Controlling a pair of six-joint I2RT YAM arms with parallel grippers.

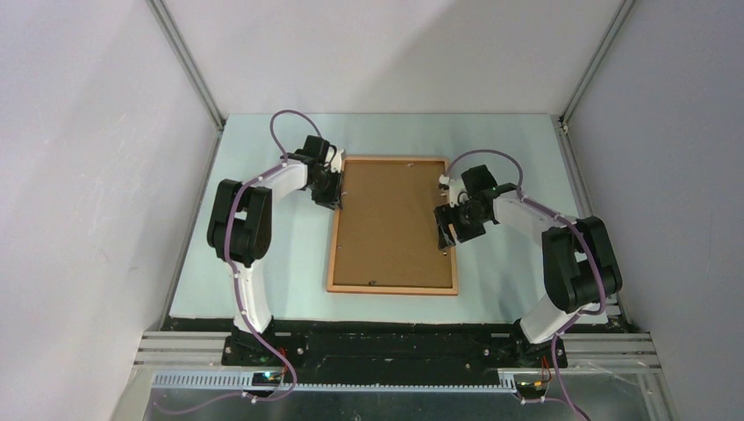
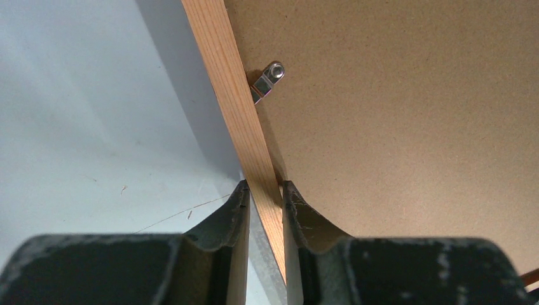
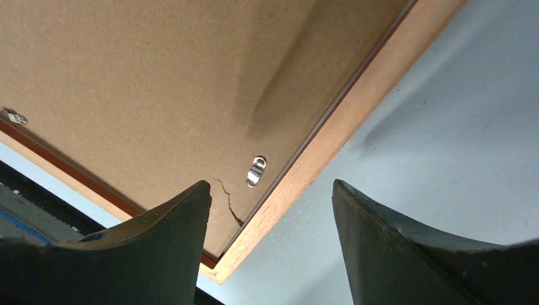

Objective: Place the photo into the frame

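Centrally in the top view, the pale table (image 1: 263,263) carries the frame (image 1: 393,288), which lies flat with its back up and its long sides running from the bottom of the picture toward the top. The brown backing board (image 1: 390,224) fills its opening.

At the upper left of the frame, the left gripper (image 1: 334,196) reaches in from the left side of the picture. In the left wrist view its 2 fingers are closed to a narrow gap on the frame's left wooden rail, 1 finger on the table side and 1 on the board side.

At the middle right, the right gripper (image 1: 447,233) sits over the frame's right edge. Its jaws are spread wide and hold nothing. In the right wrist view the rail passes through the gap between them. I cannot tell whether the fingertips touch the wood.

Smallest, 1 metal clip (image 2: 268,80) sits on the board just beside the left rail, above the left fingers. Another clip (image 3: 256,171) lies near the right rail, next to a thin crack (image 3: 230,202) in the board.
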